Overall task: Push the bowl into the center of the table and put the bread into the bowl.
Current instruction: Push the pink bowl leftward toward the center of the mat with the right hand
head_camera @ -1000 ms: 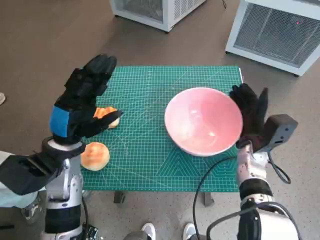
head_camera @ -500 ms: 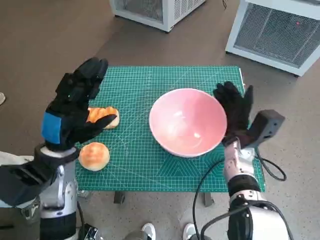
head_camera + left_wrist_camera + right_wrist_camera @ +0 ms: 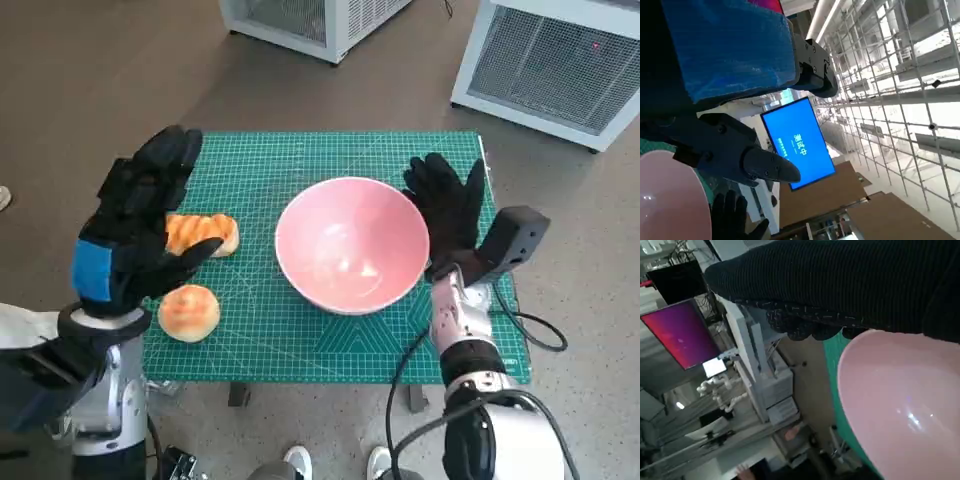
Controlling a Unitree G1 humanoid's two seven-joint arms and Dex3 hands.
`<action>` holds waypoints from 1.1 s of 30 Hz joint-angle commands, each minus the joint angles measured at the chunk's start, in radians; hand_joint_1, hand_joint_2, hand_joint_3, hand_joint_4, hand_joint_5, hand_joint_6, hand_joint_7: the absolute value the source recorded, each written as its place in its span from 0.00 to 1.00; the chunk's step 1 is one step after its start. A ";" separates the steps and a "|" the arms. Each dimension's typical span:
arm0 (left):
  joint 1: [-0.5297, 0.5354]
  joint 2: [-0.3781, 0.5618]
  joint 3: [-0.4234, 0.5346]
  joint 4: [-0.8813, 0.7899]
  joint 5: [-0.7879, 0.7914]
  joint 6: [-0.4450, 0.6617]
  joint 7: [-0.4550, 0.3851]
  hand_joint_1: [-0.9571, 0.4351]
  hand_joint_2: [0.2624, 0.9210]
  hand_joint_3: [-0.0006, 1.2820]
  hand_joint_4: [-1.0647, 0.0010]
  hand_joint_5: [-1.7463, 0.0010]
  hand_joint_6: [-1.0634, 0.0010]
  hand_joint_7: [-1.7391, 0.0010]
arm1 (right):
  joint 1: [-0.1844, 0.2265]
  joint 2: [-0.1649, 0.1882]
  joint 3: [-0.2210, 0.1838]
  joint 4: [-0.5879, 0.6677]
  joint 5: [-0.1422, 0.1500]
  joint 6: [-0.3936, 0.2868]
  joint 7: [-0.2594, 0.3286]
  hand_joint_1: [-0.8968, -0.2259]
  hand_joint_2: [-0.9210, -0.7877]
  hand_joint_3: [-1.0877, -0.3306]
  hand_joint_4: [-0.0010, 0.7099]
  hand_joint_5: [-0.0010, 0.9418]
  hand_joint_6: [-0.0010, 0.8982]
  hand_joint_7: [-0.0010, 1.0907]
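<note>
Head view, step: bowl push under way; right hand [image 3: 446, 215], fingers spread and holding nothing, lies flat against the right side of the pink bowl [image 3: 352, 243].
Head view, bowl: near the middle of the green table [image 3: 300, 160], slightly toward its right edge.
Head view, bread: long loaf [image 3: 200, 233] and round bun [image 3: 189, 311] near the left edge, well apart from the bowl.
Head view, left hand [image 3: 135, 225]: raised above the loaf, fingers apart, gripping nothing.
Next move, judged: finish the nudge; then lower the left hand onto a bread.
Left wrist view: a sliver of bowl and a blue screen [image 3: 797, 142]; no bread.
Right wrist view: glove touching the bowl rim; a magenta screen [image 3: 682, 332] beyond.
</note>
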 commanded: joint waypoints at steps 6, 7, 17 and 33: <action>0.042 0.010 0.017 -0.058 0.025 0.016 0.031 0.51 1.00 0.09 0.72 1.00 0.80 0.77 | -0.010 0.029 -0.007 0.017 -0.001 0.033 0.018 0.39 0.00 0.31 0.27 0.00 0.23 0.35; 0.043 0.010 0.017 -0.059 0.027 0.015 0.033 0.51 1.00 0.09 0.72 1.00 0.80 0.77 | -0.010 0.029 -0.005 0.017 -0.003 0.036 0.018 0.39 0.00 0.31 0.26 0.00 0.24 0.35; 0.046 0.003 0.015 -0.054 0.037 0.015 0.044 0.51 1.00 0.09 0.73 1.00 0.80 0.77 | -0.008 0.010 -0.002 0.016 -0.015 0.046 0.028 0.40 0.00 0.31 0.31 0.02 0.24 0.34; -0.007 -0.018 -0.012 0.003 0.023 0.004 0.033 0.51 1.00 0.10 0.73 1.00 0.81 0.76 | -0.019 -0.041 0.037 -0.023 -0.044 -0.093 0.058 0.44 0.00 0.28 0.28 0.00 0.23 0.32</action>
